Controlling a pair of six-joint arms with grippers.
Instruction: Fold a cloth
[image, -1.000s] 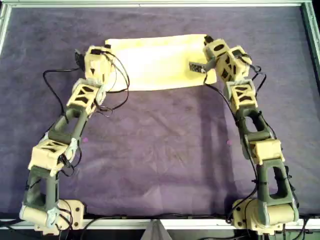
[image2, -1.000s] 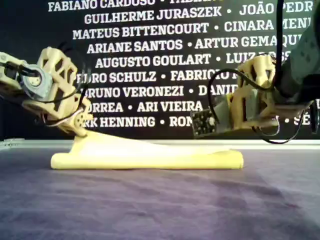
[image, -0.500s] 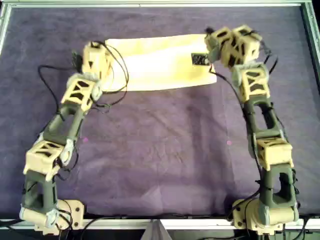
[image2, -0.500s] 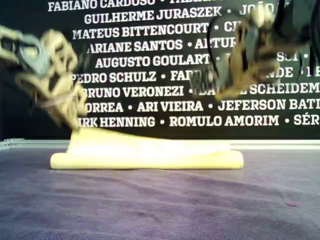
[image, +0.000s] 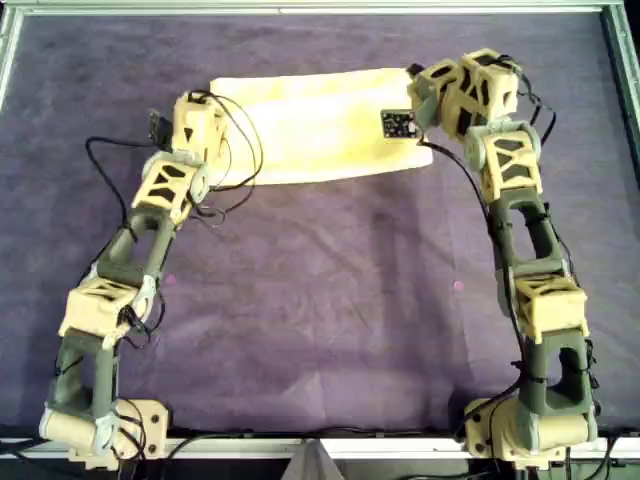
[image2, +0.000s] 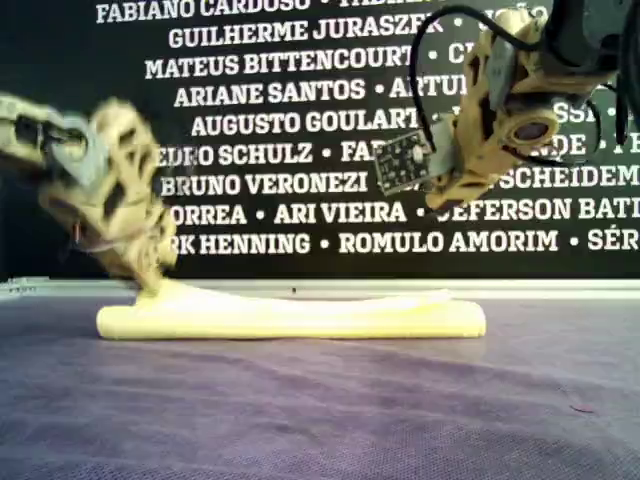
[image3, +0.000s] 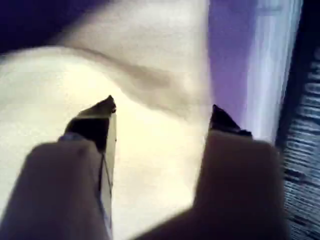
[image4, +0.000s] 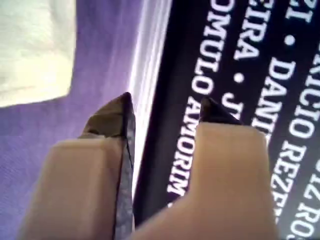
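The pale yellow cloth (image: 310, 125) lies as a folded band across the far part of the purple table cover; in the exterior view the cloth (image2: 290, 315) is a low flat roll. My left gripper (image3: 162, 107) is open, low over the cloth's end at the overhead view's left, with cloth (image3: 150, 165) showing between its fingers and nothing pinched. In the overhead view the left gripper (image: 196, 112) sits on that end. My right gripper (image4: 167, 102) is open and empty, raised above the cloth's other end (image4: 35, 50), facing the banner. From above, the right gripper (image: 432, 85) is at the far corner.
The dark purple table covering (image: 320, 300) spreads over the whole work surface inside a metal rail (image: 300, 8). A black banner with white names (image2: 300, 120) stands behind the far edge. Loose cables (image: 235, 170) hang from the left arm over the cloth's near edge.
My right gripper has risen off the cloth's end and tipped up towards the banner. The cloth's raised end under the left gripper has sunk flatter; the left gripper stays low there.
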